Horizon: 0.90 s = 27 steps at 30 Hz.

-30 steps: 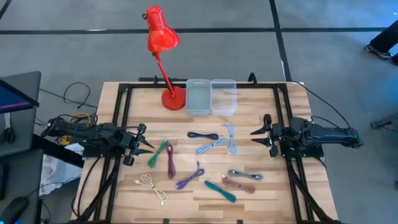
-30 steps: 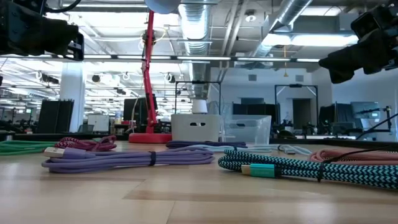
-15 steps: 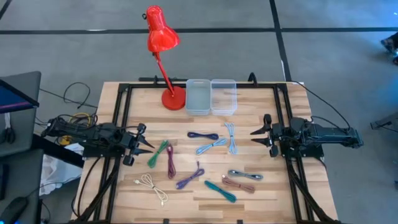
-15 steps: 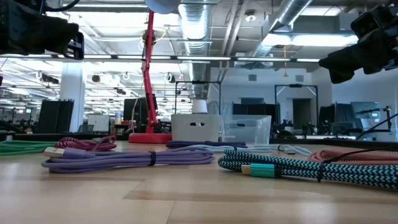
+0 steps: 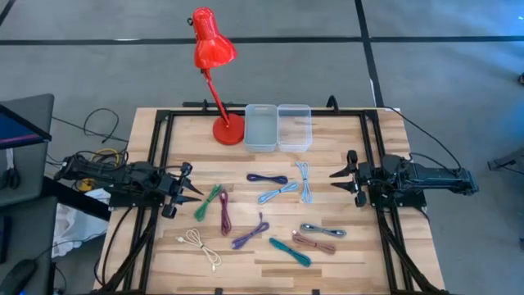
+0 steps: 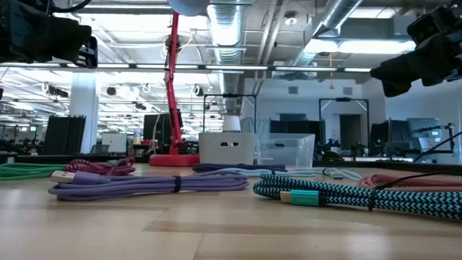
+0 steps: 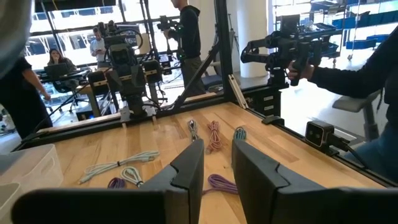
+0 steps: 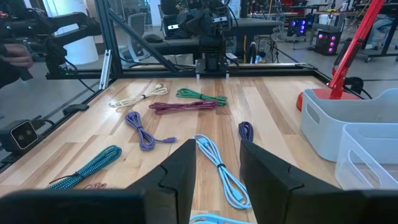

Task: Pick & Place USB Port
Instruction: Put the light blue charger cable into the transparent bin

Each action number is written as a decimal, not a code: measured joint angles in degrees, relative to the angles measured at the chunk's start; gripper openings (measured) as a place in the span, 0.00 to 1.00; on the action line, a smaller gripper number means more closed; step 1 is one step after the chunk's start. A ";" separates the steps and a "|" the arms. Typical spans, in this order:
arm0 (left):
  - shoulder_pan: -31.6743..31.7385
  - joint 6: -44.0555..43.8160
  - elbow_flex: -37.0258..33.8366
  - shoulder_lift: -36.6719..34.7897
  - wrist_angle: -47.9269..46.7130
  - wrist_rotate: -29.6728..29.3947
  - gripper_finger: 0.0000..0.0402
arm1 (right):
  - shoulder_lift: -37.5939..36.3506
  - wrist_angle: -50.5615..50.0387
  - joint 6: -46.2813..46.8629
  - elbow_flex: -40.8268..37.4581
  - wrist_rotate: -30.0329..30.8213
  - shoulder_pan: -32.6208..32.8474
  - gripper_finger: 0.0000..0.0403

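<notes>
You are at the start, nothing picked: the left gripper (image 5: 187,187) and right gripper (image 5: 342,179) wait parted and empty at the counter's (image 5: 344,270) side edges, so next reach a USB cable (image 5: 268,178) mid-frame, then the bins (image 5: 277,125) above.

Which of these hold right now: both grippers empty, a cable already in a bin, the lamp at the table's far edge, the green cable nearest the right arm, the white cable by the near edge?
1. Both the left gripper and the right gripper hold nothing. True.
2. A cable lies in the clear bins. False: both bins look empty.
3. The red lamp stands at the far edge, beside the bins. True.
4. The green cable lies nearest the right arm. False: it lies by the left gripper.
5. The white cable lies near the front edge. True.
</notes>
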 joint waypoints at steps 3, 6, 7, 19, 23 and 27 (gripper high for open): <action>0.00 -0.08 0.00 0.00 0.05 0.00 0.21 | 0.00 0.01 0.00 -0.01 0.00 0.00 0.29; 0.00 -0.11 0.00 0.00 0.82 -0.01 0.21 | -0.02 0.02 0.00 -0.02 0.02 -0.11 0.29; 0.00 -0.13 0.01 0.00 1.17 -0.01 0.21 | 0.00 0.06 0.00 -0.02 0.02 -0.09 0.29; 0.01 -0.14 0.00 0.00 1.32 -0.01 0.21 | -0.01 0.27 0.00 -0.04 0.02 -0.09 0.29; 0.02 -0.14 0.02 0.00 1.40 -0.01 0.21 | 0.00 0.35 0.00 -0.04 0.02 -0.09 0.29; 0.00 -0.14 0.00 0.00 1.63 0.00 0.21 | -0.02 0.72 -0.47 -0.10 0.52 -0.11 0.29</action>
